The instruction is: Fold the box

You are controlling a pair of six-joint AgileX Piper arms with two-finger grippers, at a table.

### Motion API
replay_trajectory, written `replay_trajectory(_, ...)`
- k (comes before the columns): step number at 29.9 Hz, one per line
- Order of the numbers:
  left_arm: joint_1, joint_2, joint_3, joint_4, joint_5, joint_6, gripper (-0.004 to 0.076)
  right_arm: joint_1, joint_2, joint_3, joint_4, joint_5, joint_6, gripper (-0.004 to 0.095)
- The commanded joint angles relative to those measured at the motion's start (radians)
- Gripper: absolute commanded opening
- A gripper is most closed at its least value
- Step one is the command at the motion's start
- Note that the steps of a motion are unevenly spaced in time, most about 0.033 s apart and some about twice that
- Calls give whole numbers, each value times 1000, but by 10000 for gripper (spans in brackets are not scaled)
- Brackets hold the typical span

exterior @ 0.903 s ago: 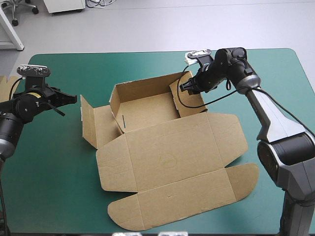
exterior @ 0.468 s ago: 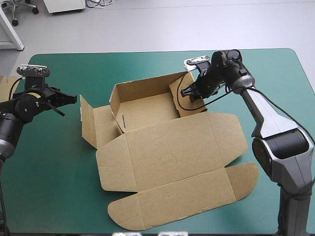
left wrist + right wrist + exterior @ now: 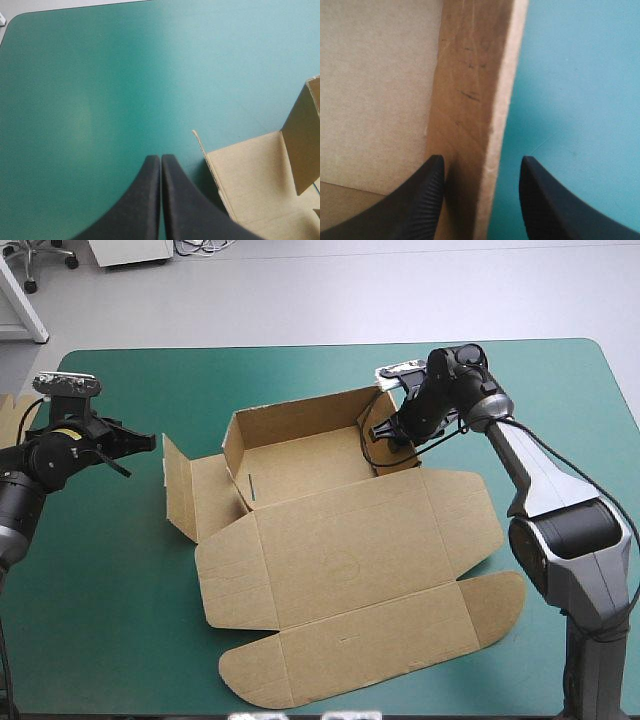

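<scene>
Brown box (image 3: 340,560): right end effector (image 3: 481,162) lowered astride wall (image 3: 470,90).

Right arm (image 3: 550,485): silver-grey tapered link shells, black rounded joints, black wrist. Left arm (image 3: 25,490): black cylindrical housings, small yellow mark near the wrist. Fingers (image 3: 420,200): slim black tapered fingers, smooth, with blunt tips.

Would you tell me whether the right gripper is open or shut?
Open: on the right gripper the fingers stand apart, the box wall between them.
</scene>
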Motion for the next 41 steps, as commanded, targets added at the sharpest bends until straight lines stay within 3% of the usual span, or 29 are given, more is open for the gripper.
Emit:
replay_trajectory(1,1,-41,-24,-20,-59,-3,-1,-2,-26,-26,9,12,5,447)
replay_trajectory(17,1,-45,-24,-20,-52,-3,-1,-2,-1,-26,63,-10,-6,448)
replay_trajectory(23,1,-45,-24,-20,-52,-3,-1,-2,-1,-26,63,-33,-20,549)
replay_trajectory(29,1,-45,-24,-20,-52,-3,-1,-2,-1,-26,61,-38,-19,542)
replay_trajectory(32,1,-45,-24,-20,-52,-3,-1,-2,-1,-26,47,-41,-19,369)
replay_trajectory(36,1,-45,-24,-20,-50,-3,-1,-2,-1,-26,-3,-27,-12,-22)
replay_trajectory(41,1,-45,-24,-13,-50,-3,0,-2,-29,-26,-32,-42,35,1)
